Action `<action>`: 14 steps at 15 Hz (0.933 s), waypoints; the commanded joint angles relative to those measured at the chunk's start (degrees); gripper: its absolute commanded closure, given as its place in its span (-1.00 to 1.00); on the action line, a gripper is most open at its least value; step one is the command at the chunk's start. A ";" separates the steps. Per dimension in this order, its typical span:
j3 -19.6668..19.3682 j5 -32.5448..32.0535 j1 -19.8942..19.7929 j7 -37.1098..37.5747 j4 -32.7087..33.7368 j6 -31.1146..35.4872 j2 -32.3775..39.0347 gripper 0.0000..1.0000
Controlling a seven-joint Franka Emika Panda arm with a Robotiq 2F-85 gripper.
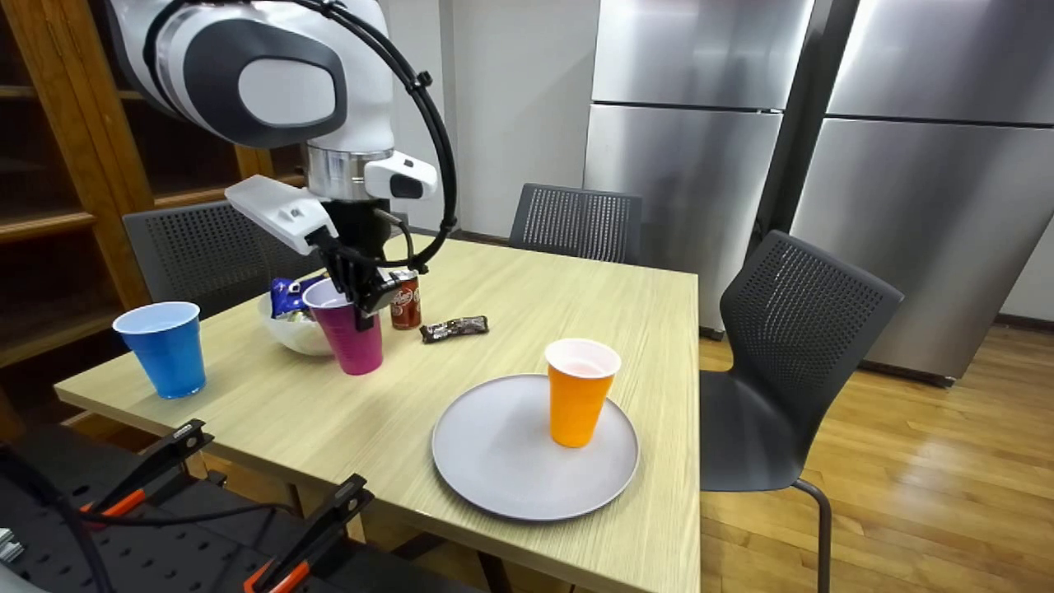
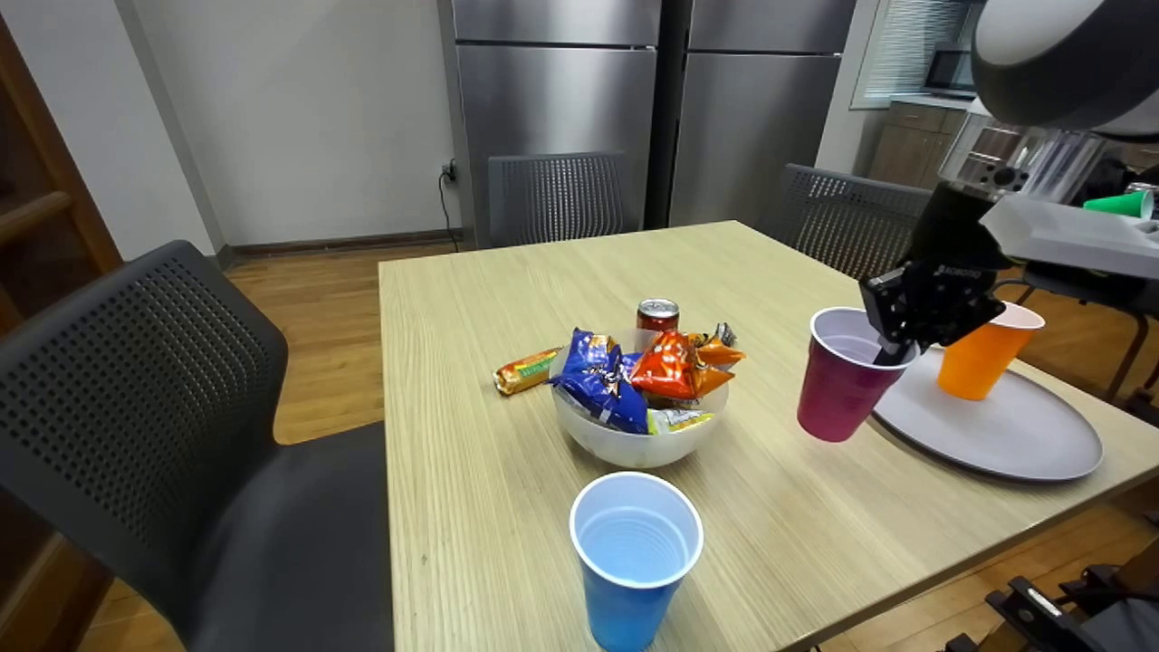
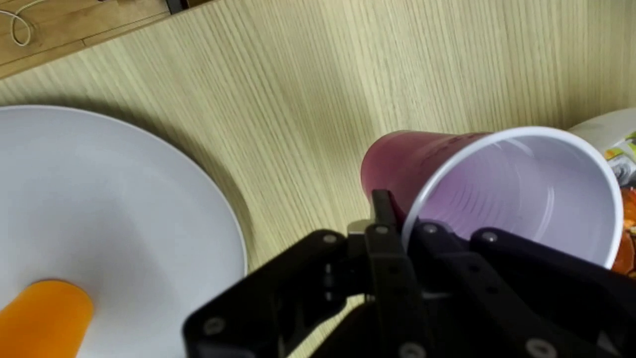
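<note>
The pincer point(image 2: 895, 349) bears the white word "ROBOTIQ" in an exterior view; the soda can point(image 1: 405, 301) appears to read "Dr Pepper", its lettering small.

White arm point(image 1: 359, 115), dark-grey panel point(image 1: 212, 78), black cable point(image 1: 445, 165), black claw point(image 3: 403, 218) (round silvery screws point(image 3: 489, 236))

Bright indoor light, glare on steel fridges point(image 1: 687, 177), soft shadow beside the plate point(image 3: 124, 169)
</note>
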 commanded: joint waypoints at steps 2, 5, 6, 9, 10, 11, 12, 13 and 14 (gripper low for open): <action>-2.87 1.63 -1.74 1.40 0.25 1.45 -1.79 0.98; -5.16 1.93 -2.72 2.11 0.35 2.28 -1.34 0.98; -5.93 2.01 -3.10 2.17 0.39 2.34 -1.15 0.98; -7.86 3.30 -3.72 2.43 -0.14 2.58 -1.62 0.98; -8.52 3.75 -3.94 2.35 -0.01 2.44 -1.50 0.98; -9.04 4.00 -4.05 2.63 -0.04 2.65 -1.40 0.98; -9.53 4.88 -4.17 2.31 -0.02 2.63 -1.37 0.98; -10.02 5.59 -4.20 2.25 -0.02 2.52 -1.41 0.98; -10.47 6.57 -4.23 2.15 -0.03 2.58 -1.36 0.98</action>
